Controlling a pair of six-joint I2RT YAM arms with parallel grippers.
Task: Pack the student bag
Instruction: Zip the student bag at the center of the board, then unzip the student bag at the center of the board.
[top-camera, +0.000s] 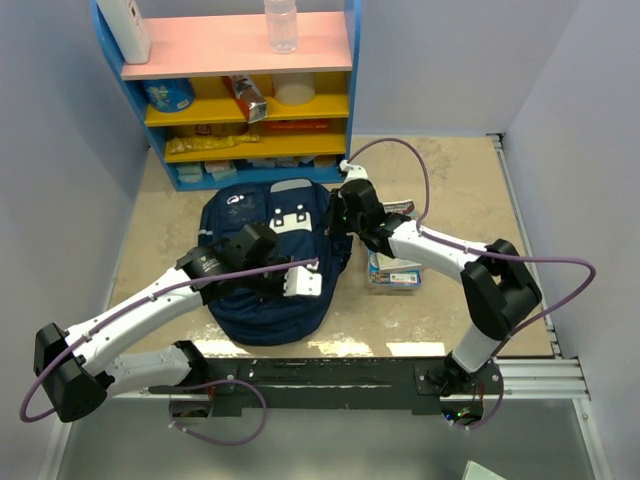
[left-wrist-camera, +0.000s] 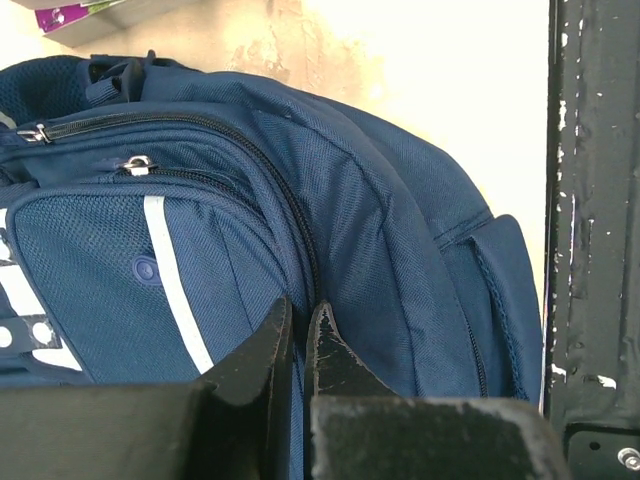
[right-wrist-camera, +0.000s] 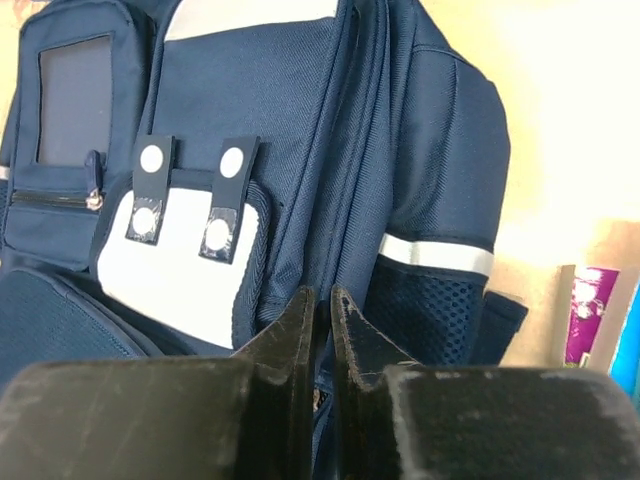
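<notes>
Navy, grey-striped student bag (top-camera: 265, 315) with white patch lies flat; left gripper (left-wrist-camera: 301, 306) and right gripper (right-wrist-camera: 322, 294) pinch its fabric.

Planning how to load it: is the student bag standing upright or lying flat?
Lying flat: the student bag rests on the table, its front with the white patch facing up toward the overhead camera.

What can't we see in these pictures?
- Inside the bag: closed fabric hides it in every view.
- The box beside the bag: the right arm covers part of it in the top view.
- Labels on the shelf: too small in the top view.
</notes>
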